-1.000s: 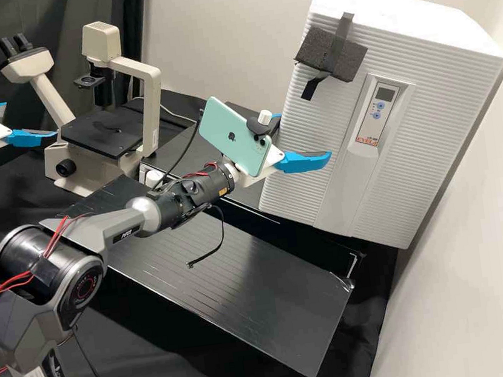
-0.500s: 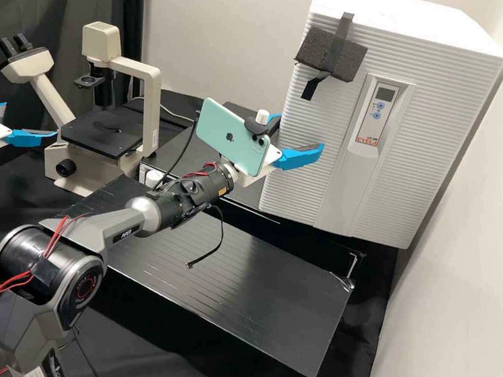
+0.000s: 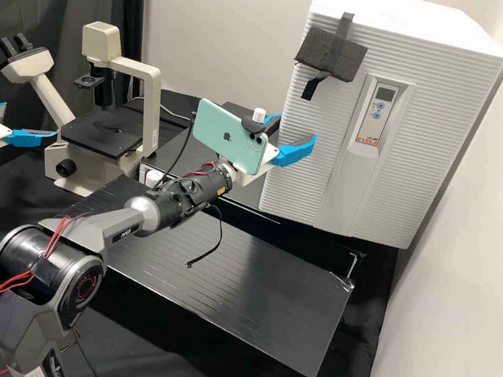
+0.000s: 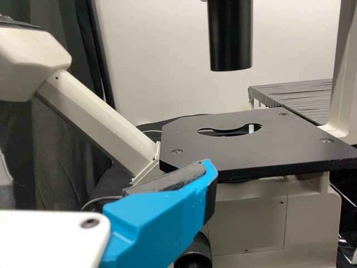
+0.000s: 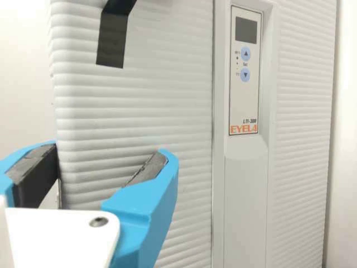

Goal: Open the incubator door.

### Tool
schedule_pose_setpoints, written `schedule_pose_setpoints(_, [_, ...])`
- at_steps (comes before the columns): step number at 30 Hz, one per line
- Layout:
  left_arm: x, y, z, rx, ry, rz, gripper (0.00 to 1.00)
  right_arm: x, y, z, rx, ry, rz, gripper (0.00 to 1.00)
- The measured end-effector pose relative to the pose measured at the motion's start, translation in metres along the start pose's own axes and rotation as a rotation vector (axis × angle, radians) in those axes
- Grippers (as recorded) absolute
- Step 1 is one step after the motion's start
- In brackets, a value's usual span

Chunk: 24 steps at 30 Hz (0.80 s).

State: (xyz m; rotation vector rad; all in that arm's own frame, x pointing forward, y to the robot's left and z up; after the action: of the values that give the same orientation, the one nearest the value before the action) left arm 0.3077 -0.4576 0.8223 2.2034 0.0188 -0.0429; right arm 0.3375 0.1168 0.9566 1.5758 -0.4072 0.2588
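Observation:
The white ribbed incubator door [image 3: 295, 146] looks closed, with a grey panel strip down its front. At the door's left side in the high view, my right gripper [image 3: 296, 128] is open. The right wrist view has this gripper [image 5: 110, 151] with one finger beside the door's side edge and the other before its ribbed face [image 5: 134, 106]; whether either touches I cannot tell. Far off on the left of the high view, my left gripper [image 3: 30, 120] stands open by the microscope. In the left wrist view, one finger of the left gripper [image 4: 106, 167] shows before the microscope stage.
A cream microscope [image 3: 152, 103] with a black stage [image 3: 101, 133] stands left of the incubator. Black foam [image 3: 333, 53] is taped onto the door's upper part. In front lies a low black grooved table [image 3: 226, 277]; a wall rises at the right.
My right gripper has swung slightly, its nearer fingertip shifting left and up in the high view while the green phone on it tilted. The left arm and the door have kept their places.

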Motion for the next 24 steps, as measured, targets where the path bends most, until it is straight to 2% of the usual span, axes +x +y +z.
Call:
schedule_pose_setpoints(8, [0.000,0.000,0.000,0.000,0.000,0.000,1.00,-0.001,0.000,0.000,-0.006,0.003,-0.007,0.00])
schedule_pose_setpoints(14, [0.000,0.000,0.000,0.000,0.000,0.000,1.00,-0.004,0.006,0.005,-0.025,0.007,-0.023,0.00])
schedule_pose_setpoints(24, [0.000,0.000,0.000,0.000,0.000,0.000,1.00,-0.019,0.024,0.017,-0.015,0.022,-0.034,0.00])
